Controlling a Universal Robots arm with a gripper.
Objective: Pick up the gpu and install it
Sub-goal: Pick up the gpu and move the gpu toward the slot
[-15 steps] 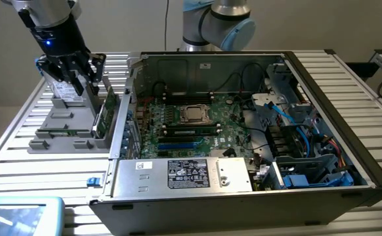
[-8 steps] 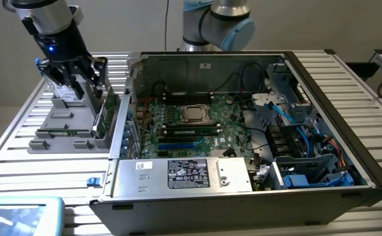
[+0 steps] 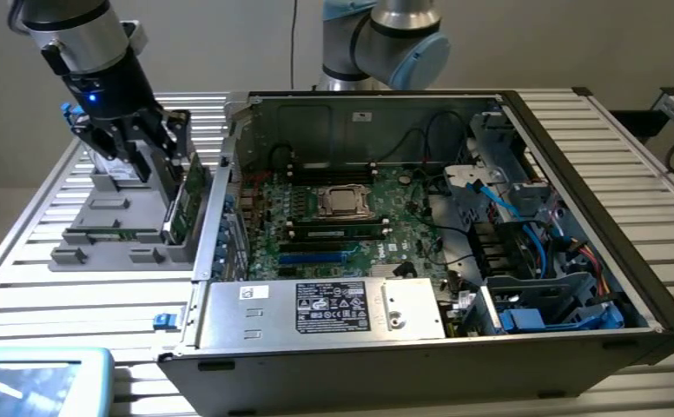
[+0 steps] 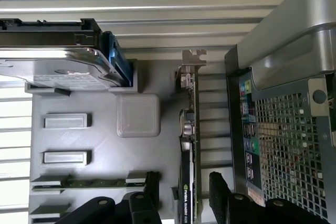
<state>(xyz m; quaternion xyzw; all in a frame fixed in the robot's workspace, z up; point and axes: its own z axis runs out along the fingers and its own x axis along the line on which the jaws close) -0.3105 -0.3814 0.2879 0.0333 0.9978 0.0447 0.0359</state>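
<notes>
Your tool (image 4: 184, 182) stands spread, straddling the gpu (image 4: 187, 124) without pinching it. The card sits on edge in the grey holder (image 3: 100, 236) on the bench (image 3: 70, 300), beside the open case (image 3: 580, 200). Pick-up not made; installation outstanding.

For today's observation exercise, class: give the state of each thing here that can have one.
gripper: open, fingers either side of the gpu
gpu: standing on edge in the grey holder, not gripped
computer case: side panel off, inside exposed
drive: standing in the grey holder
</notes>
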